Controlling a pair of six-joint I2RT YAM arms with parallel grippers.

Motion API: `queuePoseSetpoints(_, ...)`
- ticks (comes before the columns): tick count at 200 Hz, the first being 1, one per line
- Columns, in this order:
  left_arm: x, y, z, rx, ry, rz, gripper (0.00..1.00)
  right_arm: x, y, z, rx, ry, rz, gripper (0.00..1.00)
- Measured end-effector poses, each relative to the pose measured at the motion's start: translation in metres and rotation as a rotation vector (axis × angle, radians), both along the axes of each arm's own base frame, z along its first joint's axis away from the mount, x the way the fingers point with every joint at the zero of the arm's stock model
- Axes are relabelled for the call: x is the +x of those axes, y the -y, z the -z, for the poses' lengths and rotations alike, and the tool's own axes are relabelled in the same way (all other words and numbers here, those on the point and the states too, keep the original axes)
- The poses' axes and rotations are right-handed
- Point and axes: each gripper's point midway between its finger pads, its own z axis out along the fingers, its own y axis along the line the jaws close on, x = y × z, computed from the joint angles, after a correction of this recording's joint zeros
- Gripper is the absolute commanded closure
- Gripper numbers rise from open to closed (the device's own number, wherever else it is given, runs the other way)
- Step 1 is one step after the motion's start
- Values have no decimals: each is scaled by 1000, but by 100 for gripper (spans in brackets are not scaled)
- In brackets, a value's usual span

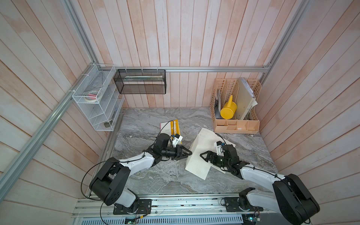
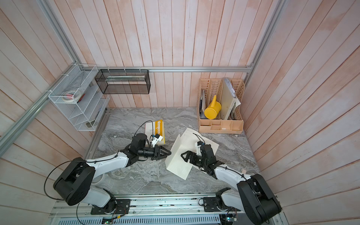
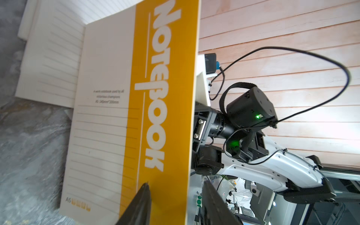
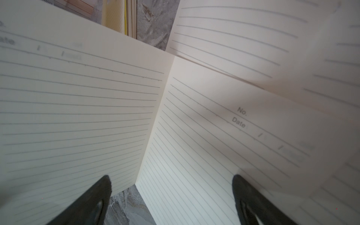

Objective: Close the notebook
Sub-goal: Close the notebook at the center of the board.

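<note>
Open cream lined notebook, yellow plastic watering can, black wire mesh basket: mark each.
Open cream lined notebook [image 1: 196, 167]: in a top view, raised lined page.
Yellow plastic watering can [image 1: 228, 112]: in a top view, round body.
Black wire mesh basket [image 1: 142, 89]: in a top view, front wall.

I get soft, even light in both top views, with the pink plank walls [image 1: 175, 39] bowing at the edges. In the right wrist view, the cream lined pages [image 4: 253, 48] blur toward one corner. In the left wrist view, the walls glare white.

Notebook pages [image 1: 196, 161]: cream, grey ruled lines
Notebook cover [image 3: 165, 116]: yellow band, white lettering
Table [image 1: 155, 175]: grey marble veining
Watering can [image 1: 228, 111]: yellow
</note>
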Motion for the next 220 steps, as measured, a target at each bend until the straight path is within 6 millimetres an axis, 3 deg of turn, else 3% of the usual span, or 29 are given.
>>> queuePoseSetpoints(21,4,7,-5,-31,10,8,50,0,0,0,0,0,0,2)
queuePoseSetpoints(55,10,16,5,-70,-22,17,49,-2,2,-7,2,12,4,2)
queuePoseSetpoints(94,15,27,15,-139,-74,27,48,-1,5,-32,25,85,20,2)
queuePoseSetpoints(130,14,37,11,-208,-90,49,48,5,17,-53,34,155,80,2)
queuePoseSetpoints(156,11,42,11,-230,-96,62,47,6,26,-59,24,171,112,2)
queuePoseSetpoints(181,9,45,18,-227,-107,68,47,4,29,-61,5,156,120,2)
queuePoseSetpoints(220,5,49,33,-210,-131,76,46,11,27,-85,17,190,122,2)
